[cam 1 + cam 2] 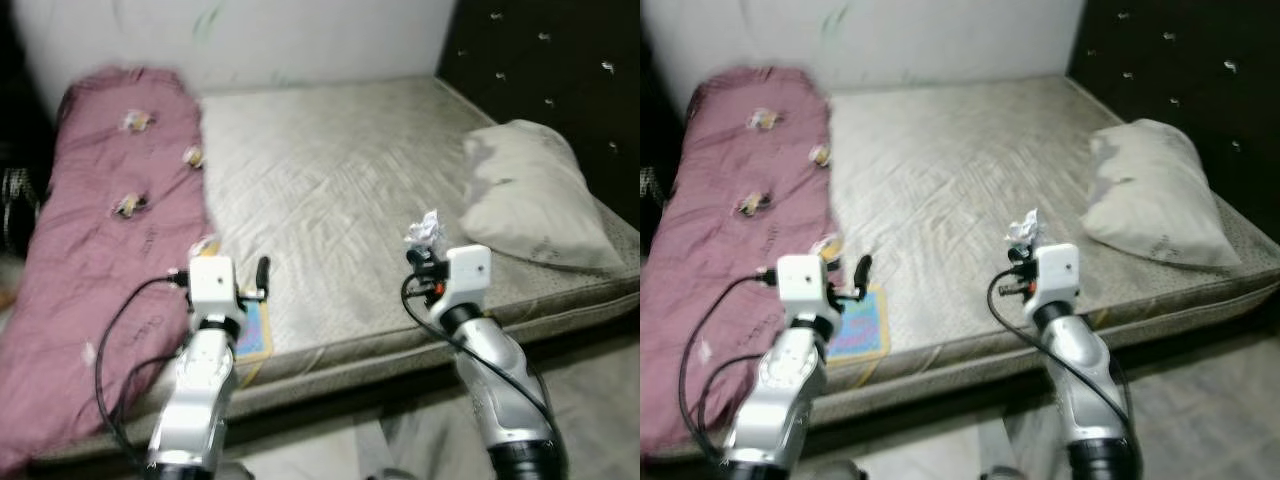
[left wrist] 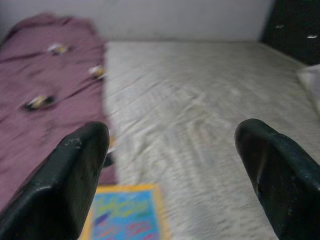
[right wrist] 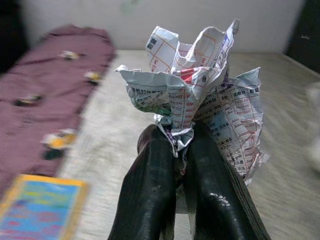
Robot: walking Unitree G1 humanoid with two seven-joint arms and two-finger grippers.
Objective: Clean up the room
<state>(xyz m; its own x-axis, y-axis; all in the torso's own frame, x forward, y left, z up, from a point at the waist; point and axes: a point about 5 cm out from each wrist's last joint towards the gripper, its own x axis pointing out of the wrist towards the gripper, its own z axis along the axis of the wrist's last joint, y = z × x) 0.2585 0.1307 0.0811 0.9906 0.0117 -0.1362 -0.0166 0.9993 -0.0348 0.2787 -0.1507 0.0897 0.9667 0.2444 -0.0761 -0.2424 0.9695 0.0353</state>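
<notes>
A crumpled printed paper (image 3: 200,95) sticks up from my right gripper (image 3: 181,145), which is shut on it above the bed's front part; the same crumpled paper (image 1: 424,230) shows white in the head views. My left gripper (image 2: 175,150) hangs open over the mattress, near a colourful book (image 1: 252,335) lying at the bed's front edge. The left gripper's fingers (image 2: 70,185) have nothing between them.
A grey mattress (image 1: 340,170) spans the scene, with a pink quilt (image 1: 110,230) along its left side and a pale pillow (image 1: 535,195) at the right. A dark tufted headboard (image 1: 560,60) stands at the far right. Floor (image 1: 590,400) lies below the bed edge.
</notes>
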